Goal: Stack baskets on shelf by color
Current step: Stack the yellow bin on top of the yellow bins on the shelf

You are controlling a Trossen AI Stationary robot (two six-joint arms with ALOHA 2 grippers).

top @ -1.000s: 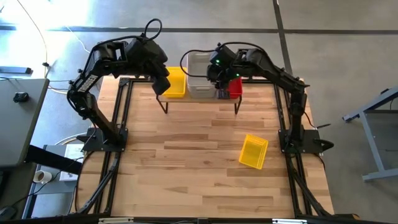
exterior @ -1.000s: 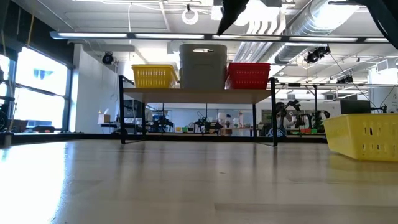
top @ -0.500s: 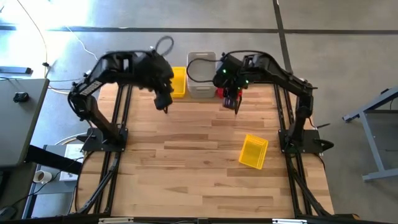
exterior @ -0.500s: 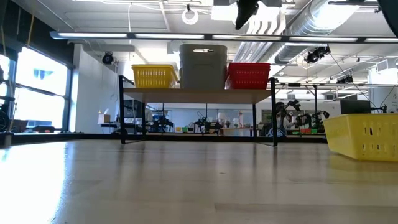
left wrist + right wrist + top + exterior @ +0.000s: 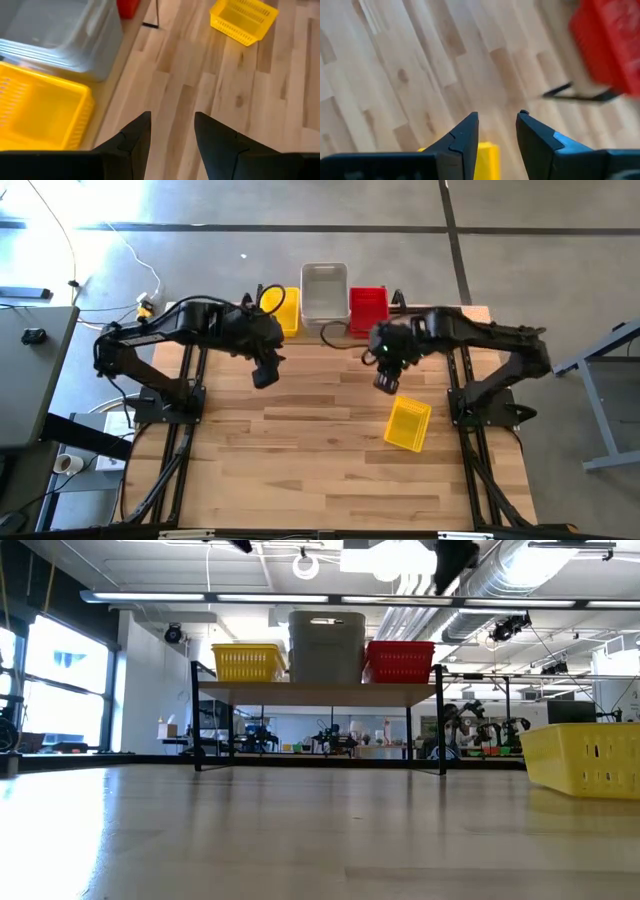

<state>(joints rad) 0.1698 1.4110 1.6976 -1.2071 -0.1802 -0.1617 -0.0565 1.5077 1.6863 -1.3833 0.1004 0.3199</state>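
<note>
Right gripper [image 5: 386, 383] hovers with jaws spread and empty, the loose yellow basket [image 5: 408, 423] lying just beyond them near the table's right edge. Left gripper [image 5: 265, 376] is spread too, mid-table.

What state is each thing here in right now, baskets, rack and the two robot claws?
Yellow stack: on shelf, beside grey.
Grey-white stack: on shelf, middle, tallest.
Red stack: on shelf, other end.
Loose yellow basket: on the table, off the shelf.
Shelf: upright, loaded.
Left end effector: open, empty.
Right end effector: open, empty, in the air near the loose yellow basket.
</note>
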